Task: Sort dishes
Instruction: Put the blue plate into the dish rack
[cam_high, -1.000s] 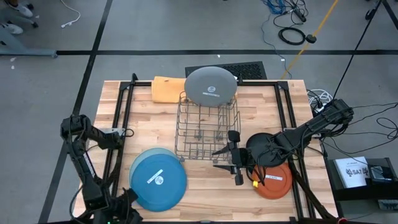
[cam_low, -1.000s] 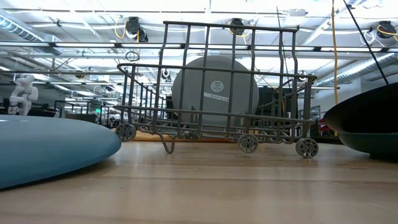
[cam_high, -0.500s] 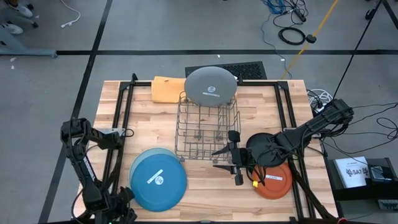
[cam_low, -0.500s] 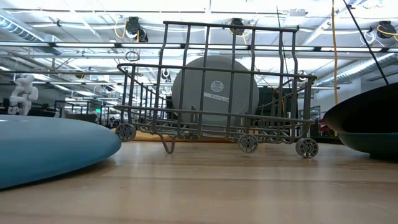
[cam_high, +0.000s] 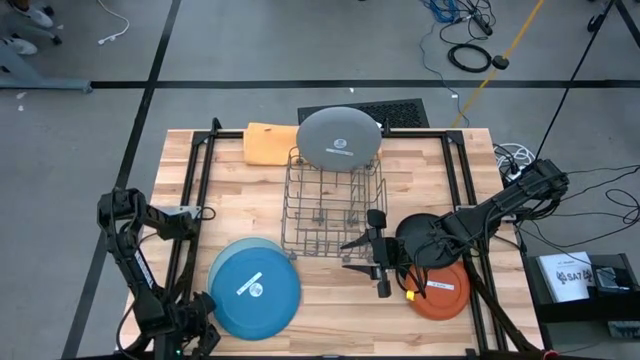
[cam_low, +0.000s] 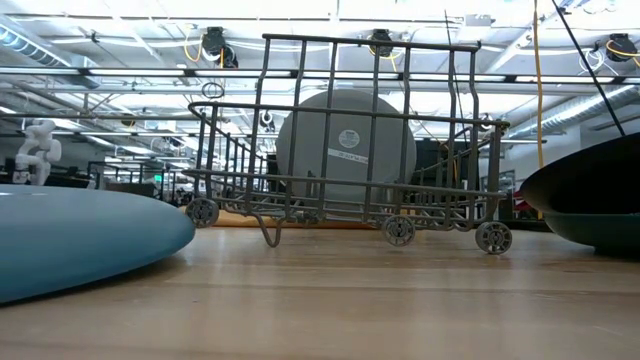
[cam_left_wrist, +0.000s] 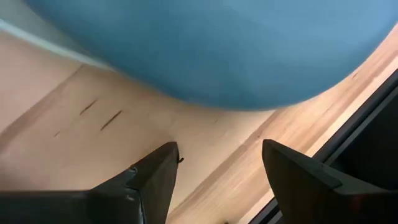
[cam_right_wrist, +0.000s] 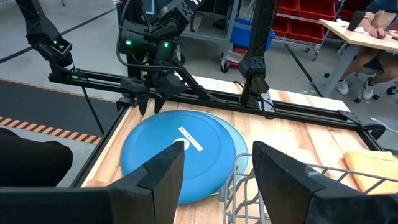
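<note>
The large blue plate (cam_high: 255, 288) lies flat near the table's near edge, a white sticker on top; it also shows in the low view (cam_low: 80, 235) and the right wrist view (cam_right_wrist: 180, 155). My left gripper (cam_high: 200, 325) (cam_left_wrist: 217, 152) is open, low beside the plate's near-left rim (cam_left_wrist: 205, 56), apart from it. The grey plate (cam_high: 338, 138) (cam_low: 345, 150) stands on edge against the wire rack's far side. The black plate (cam_high: 432, 240) (cam_low: 590, 200) lies under my right arm, overlapping the orange plate (cam_high: 442, 290). My right gripper (cam_high: 364, 256) (cam_right_wrist: 214, 174) is open, near the rack's near-right corner.
The wire rack (cam_high: 333, 205) (cam_low: 340, 140) stands mid-table, and an orange cloth (cam_high: 268, 143) lies at the far edge beside the grey plate. Black frame rails (cam_high: 190, 210) run along the table's sides. A person (cam_right_wrist: 373, 18) sits at a desk beyond the table.
My left arm has shifted a little at the table's near left corner, its gripper coming down low beside the blue plate's rim. The plates, the rack and my right arm have kept still.
</note>
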